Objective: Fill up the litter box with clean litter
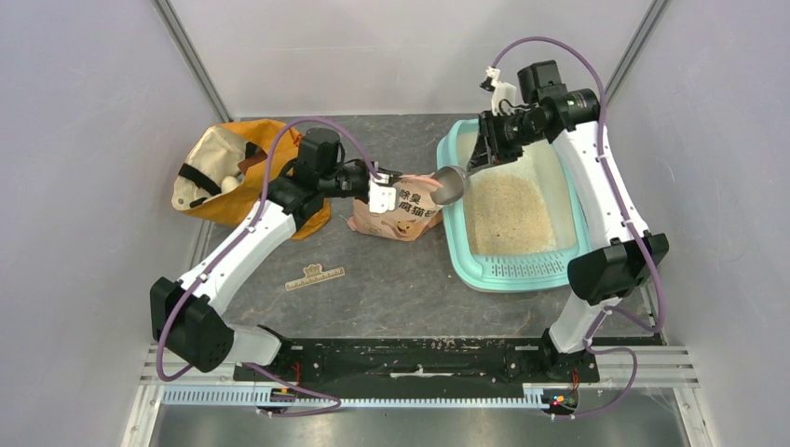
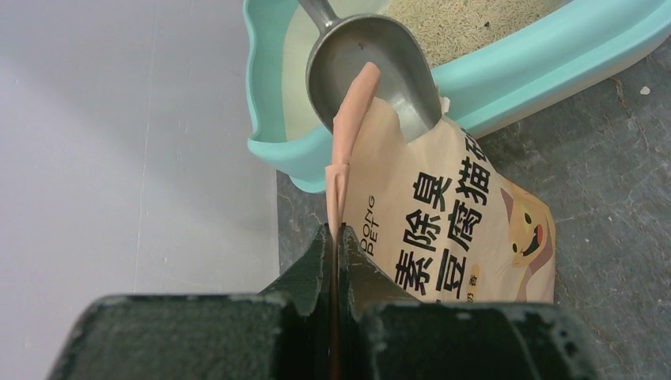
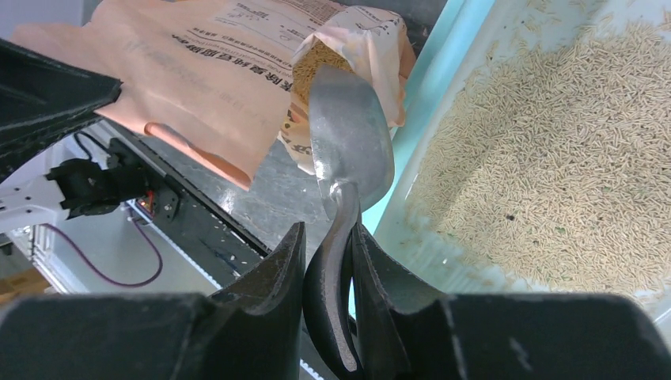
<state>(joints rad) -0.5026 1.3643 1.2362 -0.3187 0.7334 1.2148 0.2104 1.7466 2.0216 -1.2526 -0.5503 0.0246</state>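
The teal litter box (image 1: 455, 244) lies at the right, with pale tan litter (image 1: 508, 216) spread over its floor; the litter also shows in the right wrist view (image 3: 554, 174). The peach-pink litter pouch (image 1: 401, 214) stands just left of the box. My left gripper (image 1: 391, 180) is shut on the pouch's top edge (image 2: 348, 158). My right gripper (image 1: 484, 154) is shut on the handle of a silver metal scoop (image 1: 449, 184), whose bowl (image 3: 352, 134) sits at the pouch's open mouth. More litter shows inside the pouch mouth (image 3: 310, 67).
An orange fabric bag (image 1: 226, 172) lies at the back left beside the left arm. A small flat wooden label (image 1: 314, 276) lies on the dark table in front of the pouch. Grey walls close in on both sides.
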